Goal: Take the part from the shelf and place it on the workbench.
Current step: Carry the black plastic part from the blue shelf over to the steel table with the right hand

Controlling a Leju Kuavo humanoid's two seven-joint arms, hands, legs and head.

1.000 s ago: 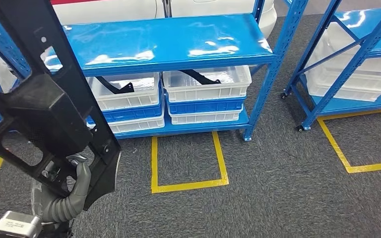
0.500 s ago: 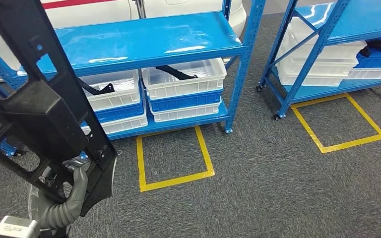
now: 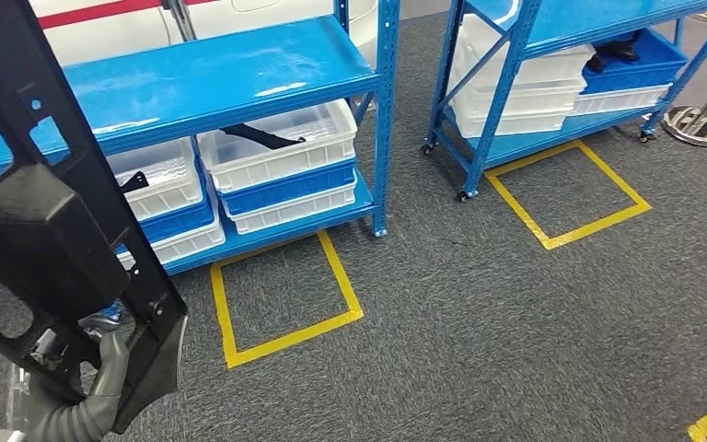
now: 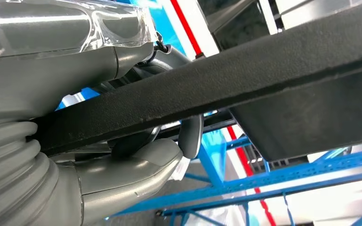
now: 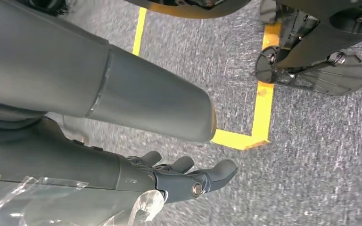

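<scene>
Black plastic part (image 3: 51,216), a long frame-looking piece with cutouts and a boxy middle, is up in the air on the left side of the head view, tilted, with the left hand (image 3: 101,387) wrapped around its lower end. From the left wrist view you can see the thumb and fingers (image 4: 191,136) curled around a bar of the part (image 4: 226,77), so it's a solid hold. Right hand (image 5: 188,181) hangs down over the grey carpet (image 5: 320,155) with fingers apart and nothing in it. Beyond the part is a blue shelf (image 3: 202,78) with white crates (image 3: 281,143) stacked on blue ones, and a second blue shelf (image 3: 552,18) further right. Yellow tape squares (image 3: 285,299) mark the floor in front of each.
</scene>
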